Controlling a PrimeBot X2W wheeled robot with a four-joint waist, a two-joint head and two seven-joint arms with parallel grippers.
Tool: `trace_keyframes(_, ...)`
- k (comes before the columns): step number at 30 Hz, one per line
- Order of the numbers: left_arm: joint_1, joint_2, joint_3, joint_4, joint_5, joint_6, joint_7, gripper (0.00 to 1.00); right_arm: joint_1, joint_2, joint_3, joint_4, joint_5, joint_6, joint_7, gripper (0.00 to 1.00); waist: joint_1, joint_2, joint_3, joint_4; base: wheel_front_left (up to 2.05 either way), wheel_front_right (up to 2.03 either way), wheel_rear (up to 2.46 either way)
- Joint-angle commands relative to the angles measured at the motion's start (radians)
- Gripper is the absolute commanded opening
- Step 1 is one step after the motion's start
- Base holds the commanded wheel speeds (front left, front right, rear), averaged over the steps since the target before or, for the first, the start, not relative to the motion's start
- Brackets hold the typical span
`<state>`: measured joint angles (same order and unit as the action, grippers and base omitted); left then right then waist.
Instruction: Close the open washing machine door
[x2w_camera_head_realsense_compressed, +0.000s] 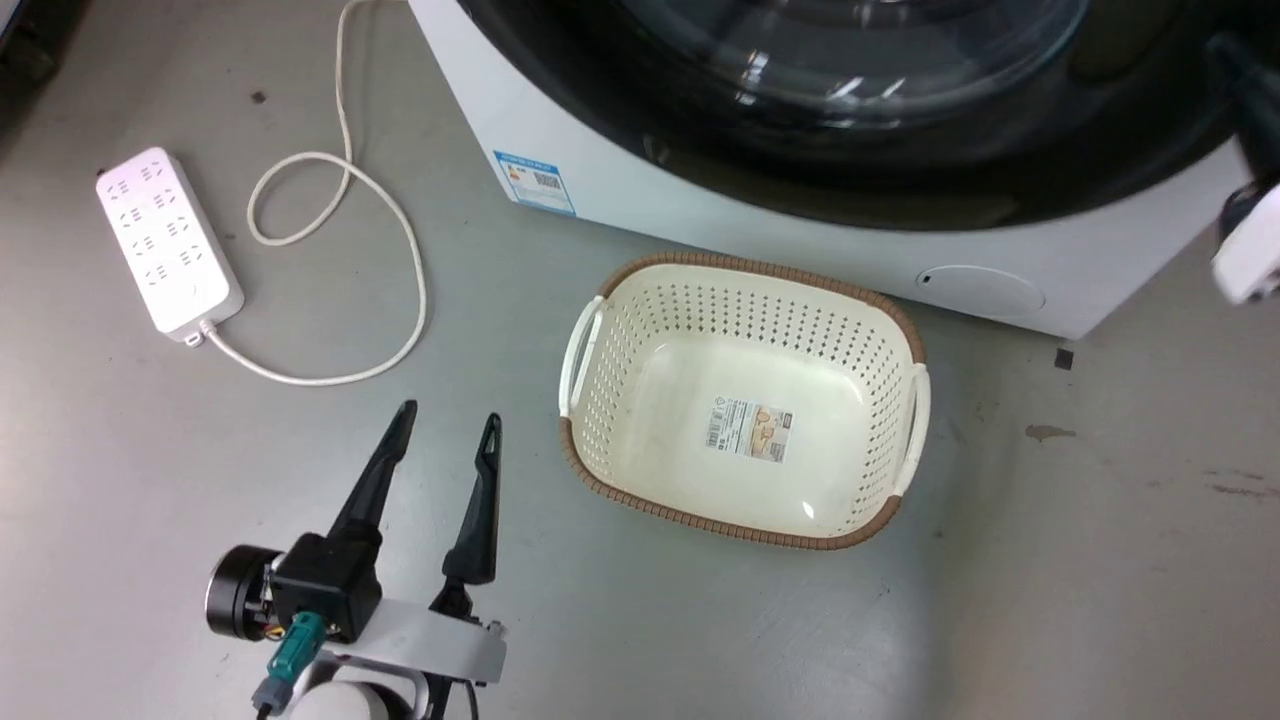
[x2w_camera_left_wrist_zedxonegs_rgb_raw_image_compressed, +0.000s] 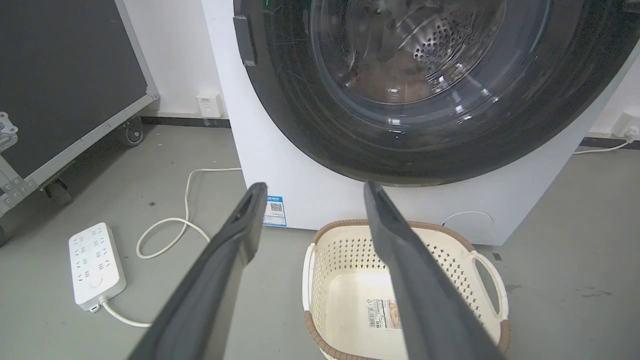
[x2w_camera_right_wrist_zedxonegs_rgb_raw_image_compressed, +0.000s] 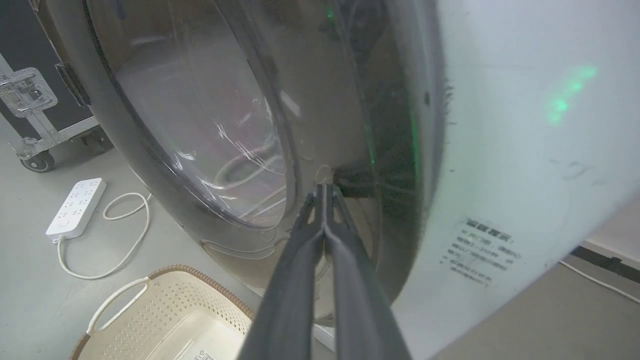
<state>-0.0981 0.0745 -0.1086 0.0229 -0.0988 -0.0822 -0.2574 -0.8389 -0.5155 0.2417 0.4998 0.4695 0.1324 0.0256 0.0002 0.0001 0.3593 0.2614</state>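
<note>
Left jaws, lower left of head view: spread, empty, hanging over the floor (x2w_camera_head_realsense_compressed: 120, 520) beside the basket (x2w_camera_head_realsense_compressed: 750, 268), out of the door's path, I judge. The washing machine door (x2w_camera_head_realsense_compressed: 900, 195), upper centre, lies against the washing machine (x2w_camera_head_realsense_compressed: 620, 190) and looks nearly shut; latch unclear. Right jaws: pressed together, fingertips (x2w_camera_right_wrist_zedxonegs_rgb_raw_image_compressed: 324, 192) at the right side of the door's black frame, presumably a blunt pusher.

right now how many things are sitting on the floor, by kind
washing machine: 1
cream perforated basket: 1
white power strip with its cable: 1
black wheeled case: 1
small dark scrap, too small to identify: 1
total: 5
</note>
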Motion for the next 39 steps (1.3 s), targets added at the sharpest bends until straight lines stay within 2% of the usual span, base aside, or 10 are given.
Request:
trace_keyframes(1, -0.018, -0.005, 0.003, 0.001, 0.000, -0.001, -0.004, 1.00, -0.037, -0.007, -0.014, 0.030, -0.002, -0.002, 0.002, 0.00, -0.0002, -0.0001, 0.006, 0.003, 0.00, 0.00, 0.00)
trace_keyframes(7, -0.030, -0.013, 0.007, 0.004, 0.000, -0.002, -0.004, 1.00, -0.110, 0.018, -0.023, 0.147, -0.016, -0.002, -0.017, 0.00, -0.0002, -0.0001, 0.005, -0.008, 0.00, 0.00, 0.00)
trace_keyframes(13, -0.016, -0.016, 0.019, 0.018, 0.001, -0.004, -0.004, 1.00, -0.083, 0.077, 0.022, 0.202, 0.003, -0.002, -0.094, 0.00, -0.0002, -0.0001, -0.057, -0.043, 0.00, 0.00, 0.00)
trace_keyframes(14, -0.012, -0.016, 0.022, 0.020, 0.001, -0.005, -0.004, 1.00, -0.069, 0.082, 0.028, 0.202, 0.012, -0.002, -0.115, 0.42, -0.0002, -0.0001, -0.073, -0.050, 0.00, 0.00, 0.00)
trace_keyframes(15, -0.008, -0.016, 0.025, 0.024, 0.000, -0.006, -0.004, 1.00, -0.049, 0.087, 0.034, 0.201, 0.023, -0.002, -0.134, 1.00, -0.0002, -0.0001, -0.091, -0.057, 0.00, 0.00, 0.00)
trace_keyframes(21, 0.041, -0.013, 0.050, 0.049, -0.004, -0.015, -0.004, 1.00, 0.125, 0.109, 0.041, 0.140, 0.060, -0.002, -0.249, 1.00, -0.0002, -0.0001, -0.222, -0.112, 0.00, 0.00, 0.00)
trace_keyframes(27, 0.107, -0.010, 0.077, 0.068, -0.016, -0.018, -0.004, 1.00, 0.362, 0.146, -0.041, -0.055, 0.038, -0.002, -0.283, 1.00, -0.0002, -0.0001, -0.304, -0.182, 0.00, 0.00, 0.00)
trace_keyframes(31, 0.134, -0.012, 0.080, 0.079, -0.022, -0.021, -0.004, 1.00, 0.530, 0.211, -0.131, -0.180, -0.062, -0.002, -0.286, 1.00, -0.0002, -0.0001, -0.334, -0.218, 0.00, 0.00, 0.00)
trace_keyframes(35, 0.151, -0.014, 0.082, 0.084, -0.025, -0.021, -0.004, 1.00, 0.684, 0.313, -0.216, -0.281, -0.184, -0.002, -0.285, 1.00, -0.0002, -0.0001, -0.347, -0.237, 0.00, 0.00, 0.00)
trace_keyframes(39, 0.163, -0.016, 0.082, 0.091, -0.027, -0.021, -0.004, 1.00, 0.809, 0.405, -0.247, -0.359, -0.266, -0.002, -0.265, 1.00, -0.0002, -0.0001, -0.357, -0.246, 0.00, 0.00, 0.00)
